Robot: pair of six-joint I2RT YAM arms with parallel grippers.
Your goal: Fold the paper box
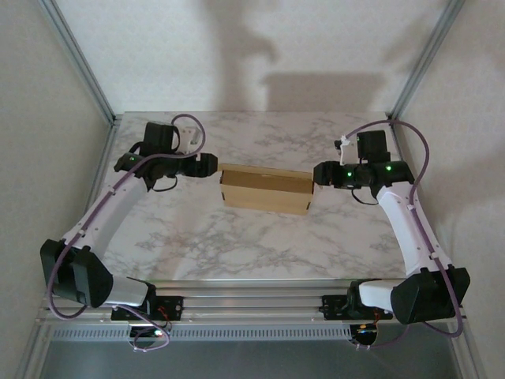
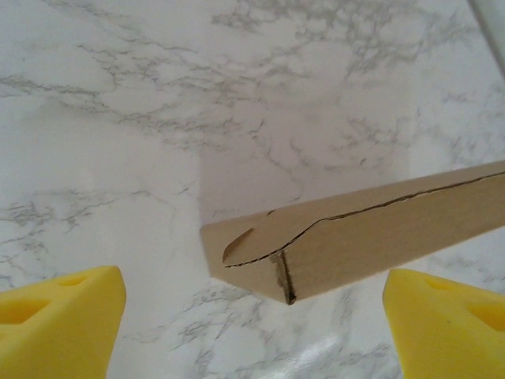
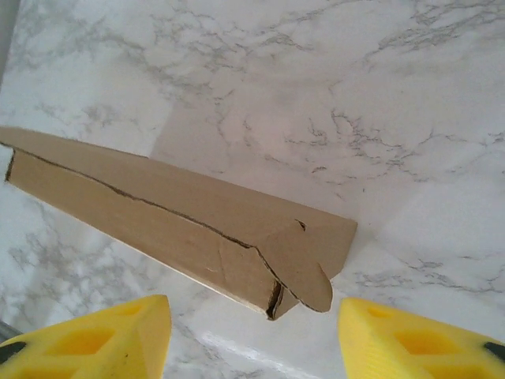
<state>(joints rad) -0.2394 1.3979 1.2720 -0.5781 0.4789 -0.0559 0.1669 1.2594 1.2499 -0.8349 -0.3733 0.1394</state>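
Note:
The paper box [image 1: 264, 189] lies open in the middle of the marble table, a shallow brown cardboard mailer with its long side across the view. My left gripper [image 1: 211, 166] is at its left end and my right gripper [image 1: 319, 175] at its right end. In the left wrist view the gripper [image 2: 252, 332] is open, its yellow fingers [image 2: 59, 316] wide apart with the box corner [image 2: 355, 237] low between them, untouched. In the right wrist view the gripper [image 3: 252, 339] is also open. The box end [image 3: 181, 221], with a rounded tab flap hanging slightly loose, sits just ahead of its fingers [image 3: 418, 339].
The marble table [image 1: 260, 245] has a white wall behind it and metal frame posts [image 1: 79, 59] at the back corners. A small white fitting [image 1: 189, 126] sits near the back left, behind the left arm.

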